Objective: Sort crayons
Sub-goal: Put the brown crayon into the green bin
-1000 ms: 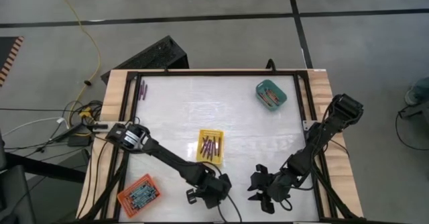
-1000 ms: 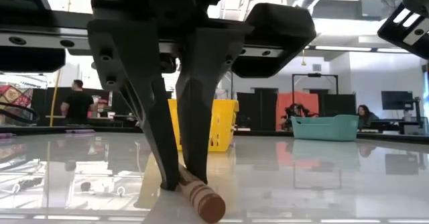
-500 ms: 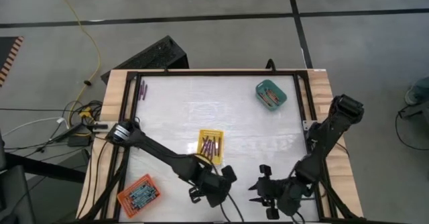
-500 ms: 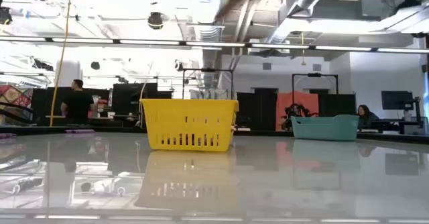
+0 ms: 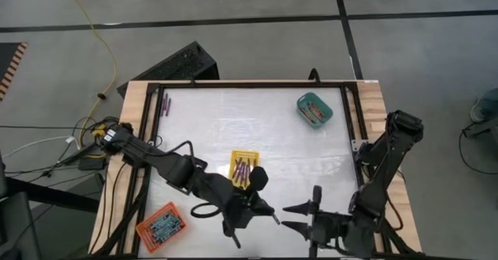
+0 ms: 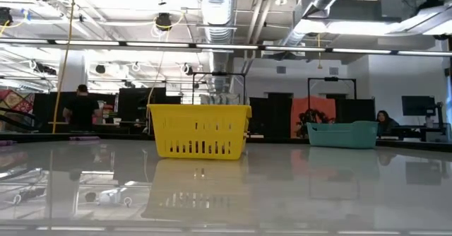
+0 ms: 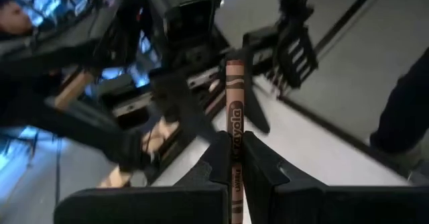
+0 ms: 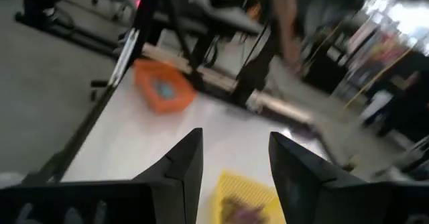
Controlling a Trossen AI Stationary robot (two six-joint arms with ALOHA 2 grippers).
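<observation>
Gripping a reddish-brown crayon [image 7: 234, 127] between its two clenched fingers [image 7: 218, 162], the left gripper [image 5: 274, 216] hangs over the near middle of the desk [image 5: 210, 128], just below the yellow tray [image 5: 244, 170]. From the left wrist view the crayon stands lengthwise between the fingers, its wrapper lettering showing and its far end poking out past the fingertips.

More crayons lie in the trays: a reddish and purple bunch [image 5: 243, 170] in the yellow tray near the desk's centre, some [image 5: 313, 110] in the teal tray [image 5: 315, 109] at the far right corner, and bluish-grey ones [image 5: 161, 226] in the orange tray [image 5: 161, 225] at the near left corner. A couple of purple crayons [image 5: 166, 102] rest loose along the far left edge of the desk.

The right gripper [image 5: 291, 216] sits low at the near edge of the desk, to the right of the left one, its fingers [image 8: 183, 162] spread wide and holding nothing; it points across toward the left gripper.

From the low view, the yellow tray [image 6: 199, 131] and the teal tray [image 6: 342, 133] stand on the glossy desk [image 6: 282, 193], with people in the room behind
</observation>
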